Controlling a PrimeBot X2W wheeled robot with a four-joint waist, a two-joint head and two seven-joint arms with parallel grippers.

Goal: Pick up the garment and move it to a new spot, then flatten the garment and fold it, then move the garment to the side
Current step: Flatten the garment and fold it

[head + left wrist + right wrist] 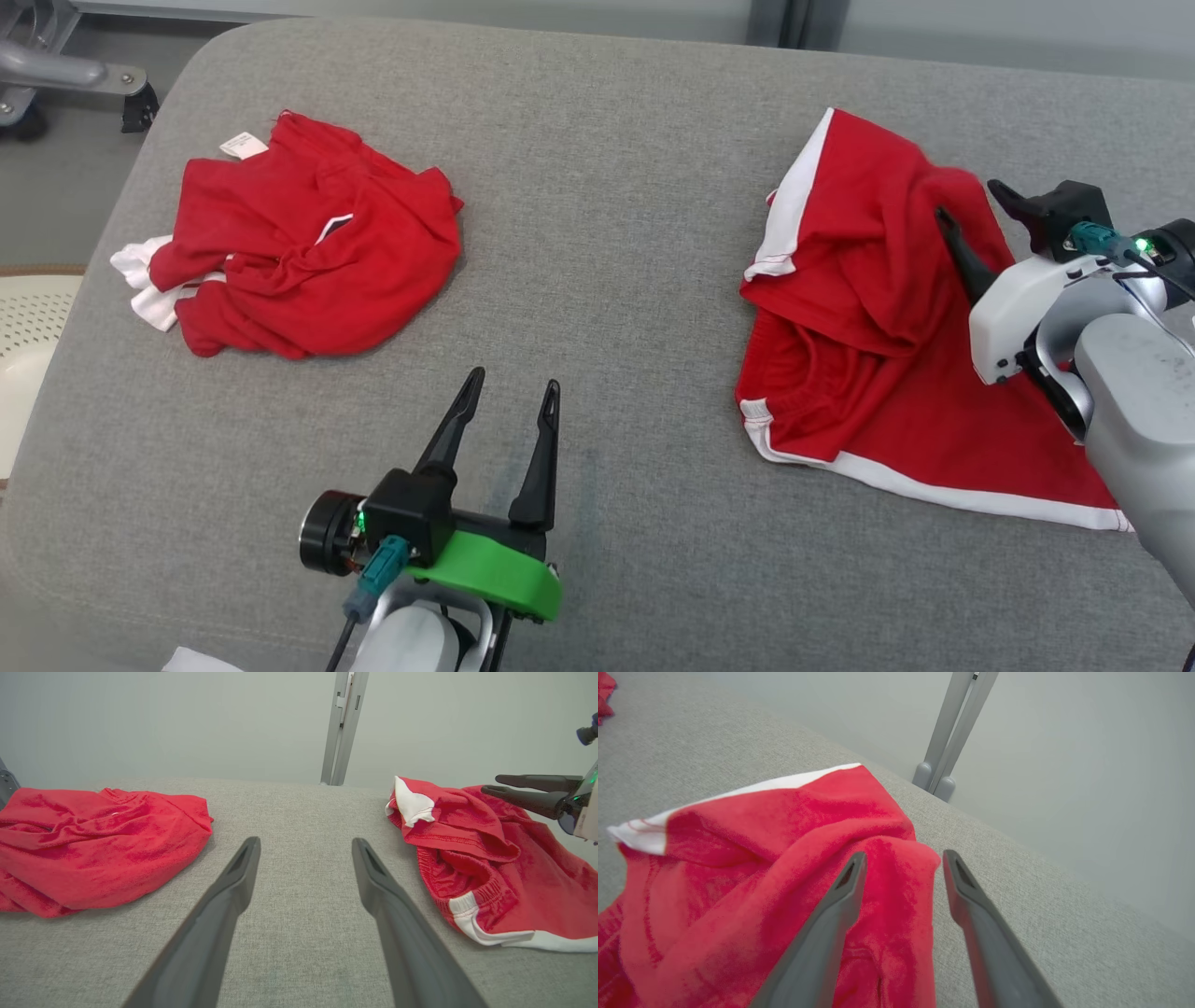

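Left gripper, fingers wide, over grey cushion. Red shorts lie right, long axis far-left to near-right, waistband facing centre; right gripper spread wide astride their far fold.

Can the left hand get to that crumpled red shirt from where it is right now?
Probably yes. The left hand is open above bare grey padding, and nothing lies between it and the crumpled red shirt. The red shorts and the right hand sit off to the other side.
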